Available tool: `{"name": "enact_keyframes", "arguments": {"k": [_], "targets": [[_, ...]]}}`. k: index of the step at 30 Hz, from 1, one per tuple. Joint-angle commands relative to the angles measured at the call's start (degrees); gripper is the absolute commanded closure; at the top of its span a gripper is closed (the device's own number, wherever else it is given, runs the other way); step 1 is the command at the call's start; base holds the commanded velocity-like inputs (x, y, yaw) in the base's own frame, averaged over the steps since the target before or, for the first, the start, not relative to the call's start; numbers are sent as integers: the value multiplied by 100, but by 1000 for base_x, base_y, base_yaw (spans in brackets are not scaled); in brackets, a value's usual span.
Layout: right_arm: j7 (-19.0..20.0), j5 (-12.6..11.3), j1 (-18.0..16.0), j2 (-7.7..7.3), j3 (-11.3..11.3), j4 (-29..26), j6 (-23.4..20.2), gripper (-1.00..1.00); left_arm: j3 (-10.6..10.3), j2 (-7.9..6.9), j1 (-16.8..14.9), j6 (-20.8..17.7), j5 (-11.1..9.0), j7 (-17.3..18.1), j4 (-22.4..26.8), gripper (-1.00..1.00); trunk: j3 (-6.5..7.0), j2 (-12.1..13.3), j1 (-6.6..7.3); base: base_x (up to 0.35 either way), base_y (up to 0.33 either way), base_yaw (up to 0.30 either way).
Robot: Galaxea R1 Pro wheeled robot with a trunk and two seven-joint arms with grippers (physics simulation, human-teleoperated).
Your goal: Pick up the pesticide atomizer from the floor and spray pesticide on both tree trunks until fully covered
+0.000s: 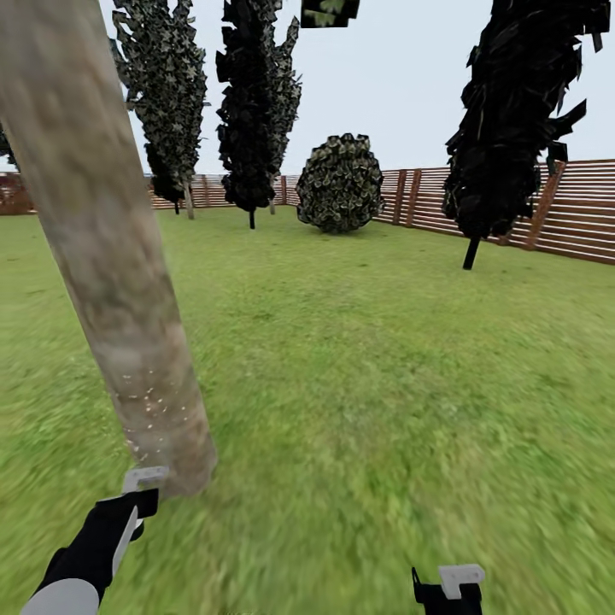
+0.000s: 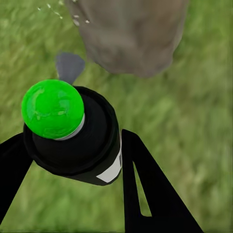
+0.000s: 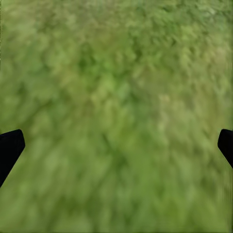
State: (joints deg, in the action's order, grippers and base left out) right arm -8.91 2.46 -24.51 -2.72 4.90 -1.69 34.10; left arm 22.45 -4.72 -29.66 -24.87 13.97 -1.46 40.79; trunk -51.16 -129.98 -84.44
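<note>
A dark pesticide atomizer [image 2: 82, 145] with a white band and a bright green tip sits between the black fingers [image 2: 145, 189] of my left gripper [image 2: 73, 150], which is shut on it. Its tip points at the base of a thick, mottled grey-tan tree trunk [image 2: 131, 34] close ahead. In the head view that tree trunk [image 1: 102, 256] leans across the left side, with white specks near its foot. My left gripper [image 1: 141, 491] is just short of the trunk's base. My right gripper [image 1: 450, 588] hangs low at the right, open [image 3: 116, 145] over bare grass.
Green lawn [image 1: 384, 359] stretches ahead to a reddish-brown slatted fence [image 1: 581, 209]. Tall trees with dark foliage [image 1: 256, 102] [image 1: 512, 128] and a round bush [image 1: 340, 184] stand far back along the fence.
</note>
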Motion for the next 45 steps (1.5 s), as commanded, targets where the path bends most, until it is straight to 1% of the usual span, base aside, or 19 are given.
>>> {"name": "enact_keyframes", "arguments": {"k": [1, 5, 10, 13, 15, 16, 18, 24, 28, 29, 33, 40, 45], "targets": [[-58, 27, -3, -1, 46, 0, 1, -100, -4, 5, -4, -28, 27, -5, 8, 100, -5, -2, 1, 0, -273, 265], [-58, 27, -1, -1, 46, 2, 1, -100, -4, 6, -4, -22, 35, -42, 1, 100, -5, -2, 1, -53, -273, 272], [-58, 27, -1, -2, 46, 2, 1, -100, -11, 8, -4, -26, 42, -47, -2, 100, -5, -2, 1, -60, -274, 54], [-58, 27, -3, -9, 46, 2, 1, -100, -1, -56, -4, -30, 44, -49, -7, 100, -5, -2, 1, 60, -274, 2], [-58, 27, -1, -9, 46, 2, 1, -100, 16, -75, -4, -34, 44, -153, -9, 100, -5, -2, 1, 78, -275, 0], [-58, 27, -1, -10, 46, 2, 1, -100, -24, -63, -4, -28, 29, -313, -10, 100, -5, -2, 1, 82, -275, 0], [-58, 27, -1, -10, 46, 2, 1, -100, -34, -33, -4, -27, 21, -326, -10, 100, -5, -2, 1, 89, -275, 0], [-58, 27, -1, -9, 46, 2, 1, -100, -20, -22, -4, -27, 26, -337, -10, 100, -5, -2, 1, 152, -256, 1], [-58, 27, -1, -7, 46, 2, 1, -100, 35, -129, 3, -38, 14, -346, -14, 100, -5, -2, 1, 212, -216, 181], [-58, 27, -1, -6, 46, 2, 1, -100, 34, -131, 3, -41, 16, -346, -17, 100, -5, -2, 1, 226, -196, 269], [-58, 27, -2, -5, 46, 2, 4, -100, 33, -104, 67, -48, -8, -354, -17, 100, -5, -2, 1, 62, -52, 276], [-58, 27, -2, -9, 46, 0, 8, -100, 23, -82, 75, -53, -2, -355, -17, 100, -5, -2, 1, 7, -2, 274], [-58, 27, -3, -10, 46, 2, 8, -100, -17, -80, 75, -62, 24, -362, -13, 100, -5, -2, 1, 254, -88, 44]]}}
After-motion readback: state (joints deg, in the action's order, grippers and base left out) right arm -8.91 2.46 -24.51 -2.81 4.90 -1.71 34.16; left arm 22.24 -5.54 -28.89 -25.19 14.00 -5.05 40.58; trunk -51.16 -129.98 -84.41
